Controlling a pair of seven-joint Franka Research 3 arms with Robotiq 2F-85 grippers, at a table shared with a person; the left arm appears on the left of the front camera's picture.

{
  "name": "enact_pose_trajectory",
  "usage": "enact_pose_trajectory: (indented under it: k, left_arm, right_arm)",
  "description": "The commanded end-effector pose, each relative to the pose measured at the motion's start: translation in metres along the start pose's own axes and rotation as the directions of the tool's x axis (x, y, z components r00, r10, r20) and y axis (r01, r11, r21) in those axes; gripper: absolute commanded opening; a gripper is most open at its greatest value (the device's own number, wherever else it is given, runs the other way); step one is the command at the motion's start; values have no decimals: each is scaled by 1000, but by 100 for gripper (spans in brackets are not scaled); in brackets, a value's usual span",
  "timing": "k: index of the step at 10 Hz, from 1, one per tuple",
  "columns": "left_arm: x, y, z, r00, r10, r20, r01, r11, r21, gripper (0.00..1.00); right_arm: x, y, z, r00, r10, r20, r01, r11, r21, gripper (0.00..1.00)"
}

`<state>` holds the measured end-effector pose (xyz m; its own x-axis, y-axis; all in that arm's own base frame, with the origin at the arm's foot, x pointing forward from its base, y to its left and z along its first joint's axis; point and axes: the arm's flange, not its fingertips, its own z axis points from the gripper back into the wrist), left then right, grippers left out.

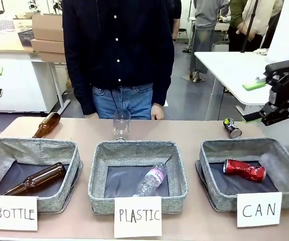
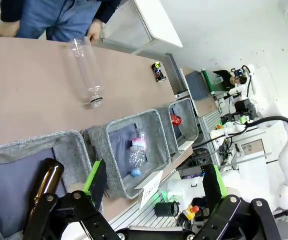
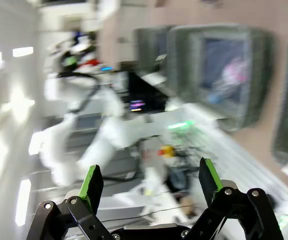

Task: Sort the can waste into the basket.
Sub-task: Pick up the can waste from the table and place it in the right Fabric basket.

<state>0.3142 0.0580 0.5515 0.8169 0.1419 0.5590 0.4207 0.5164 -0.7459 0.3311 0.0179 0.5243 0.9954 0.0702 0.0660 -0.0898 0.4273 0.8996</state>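
red can point(image 1: 244, 169) in basket point(image 1: 245, 146); right claw point(image 3: 150, 168) wide, empty

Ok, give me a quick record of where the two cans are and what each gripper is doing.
red can: lying inside the CAN basket
dark can: on its side on the table, just behind the CAN basket, outside it
left gripper: open, holding nothing
right gripper: open, holding nothing
cans not yet sorted: one, the dark can
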Motion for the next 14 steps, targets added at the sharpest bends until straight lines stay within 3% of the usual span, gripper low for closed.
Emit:
enact_pose_trajectory:
  k: [1,2,4,5,6,7,8,9,11,12,13,14]
  left_arm:
    - [1,-1,1,1000,-16,-6,16,1000,-3,100]
    - [1,-1,1,1000,-16,-6,16,1000,-3,100]
    - [1,-1,1,1000,-16,-6,16,1000,-3,100]
    - [1,-1,1,1000,-16,-6,16,1000,-3,100]
    - [1,-1,1,1000,-16,-6,16,1000,-3,100]
    - [1,-1,1,1000,-16,-6,16,1000,-3,100]
    - [1,-1,1,1000,-16,-6,16,1000,-3,100]
    - [1,-1,1,1000,-16,-6,16,1000,-3,100]
    - [1,-1,1,1000,-16,-6,16,1000,-3,100]
    - [1,-1,1,1000,-16,-6,16,1000,-3,100]
    - [1,-1,1,1000,-16,-6,16,1000,-3,100]
    - [1,-1,1,1000,-16,-6,16,1000,-3,100]
  right_arm:
    - [49,-12,-16,988,152,21,-117,838,-534,100]
    - [64,-28,-18,985,171,17,-115,729,-675,100]
    - [63,-39,0,975,205,79,-60,593,-803,100]
    - [27,-9,22,958,246,147,-94,753,-651,100]
    - [71,-29,-7,983,186,-7,-151,773,-617,100]
    - [71,-29,-7,983,186,-7,-151,773,-617,100]
    - [59,-25,16,969,243,44,-153,731,-665,100]
    - [93,-32,7,954,263,144,-67,656,-752,100]
    - [166,-62,-8,959,241,145,-8,537,-843,100]
    - [187,-81,-13,969,207,131,-3,545,-838,100]
    - [203,-106,-15,970,155,187,92,476,-874,100]
    - [214,-132,-17,973,101,209,143,448,-883,100]
